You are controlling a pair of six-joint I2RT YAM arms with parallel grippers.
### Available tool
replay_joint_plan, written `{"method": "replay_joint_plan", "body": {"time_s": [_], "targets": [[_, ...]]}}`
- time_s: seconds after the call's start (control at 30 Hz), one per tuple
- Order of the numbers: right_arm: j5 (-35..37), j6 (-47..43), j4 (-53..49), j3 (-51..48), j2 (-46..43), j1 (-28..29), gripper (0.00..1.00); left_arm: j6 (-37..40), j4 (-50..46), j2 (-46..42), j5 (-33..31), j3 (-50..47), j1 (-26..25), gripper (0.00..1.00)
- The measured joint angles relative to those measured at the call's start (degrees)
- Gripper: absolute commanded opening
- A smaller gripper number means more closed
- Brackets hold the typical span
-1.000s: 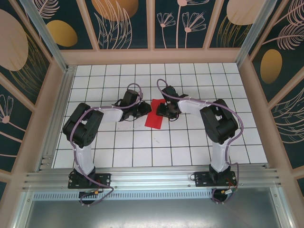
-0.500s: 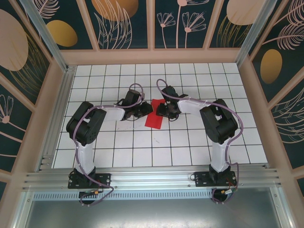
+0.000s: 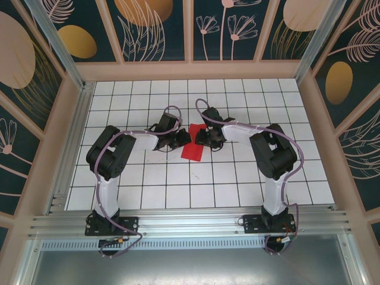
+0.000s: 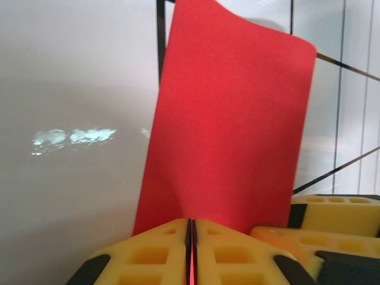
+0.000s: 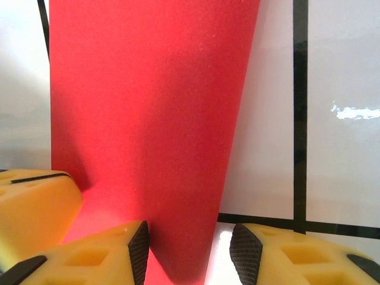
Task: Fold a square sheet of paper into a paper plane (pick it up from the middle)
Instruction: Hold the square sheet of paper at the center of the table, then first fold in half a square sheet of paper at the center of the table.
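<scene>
Left wrist view: the jaws of the left gripper [image 4: 190, 237] are seen pressed shut on the near edge of the sheet of paper [image 4: 231, 119], which is spread beyond across the white gridded worktop [image 4: 71, 89]. Just beside, the right gripper [image 5: 190, 249] is shown with jaws parted, set astride the sheet's other side.

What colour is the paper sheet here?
Plain bright red paper, best in the left wrist view.

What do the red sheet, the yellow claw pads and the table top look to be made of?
Red sheet: thin matte paper, probably; its far edge curls up, no shine. Claw pads: seemingly soft yellow foam or rubber, with moulded square pockets. Table top: glossy, hard white surface, mirroring light; material unclear.
</scene>
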Motion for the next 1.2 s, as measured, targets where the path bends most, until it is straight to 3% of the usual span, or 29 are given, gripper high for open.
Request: {"method": "replay_joint_plan", "body": {"time_s": [0.37, 0.6, 0.73, 0.93, 1.2], "targets": [[-0.8, 0.0, -0.3, 0.3, -0.4, 0.1, 0.52, 2.1, -4.3, 0.4, -2.3, 2.4, -0.4, 0.06], [-0.9, 0.7, 1.3, -2.4, -5.5, -1.0, 0.55, 2.7, -4.9, 0.4, -3.2, 2.6, -0.7, 0.04], [-3.5, 0.7, 3.8, -3.3, -9.8, -1.4, 0.45, 2.7, -4.9, 0.4, -3.4, 2.6, -0.7, 0.03], [-9.3, 1.6, 7.5, -3.3, -8.2, -1.4, 0.17, 2.7, -4.9, 0.4, -3.5, 2.6, -0.7, 0.02], [-13.7, 1.7, 7.9, -3.5, -1.7, -1.4, 0.12, 2.7, -4.9, 0.4, -3.7, 2.6, -0.8, 0.02]]}}
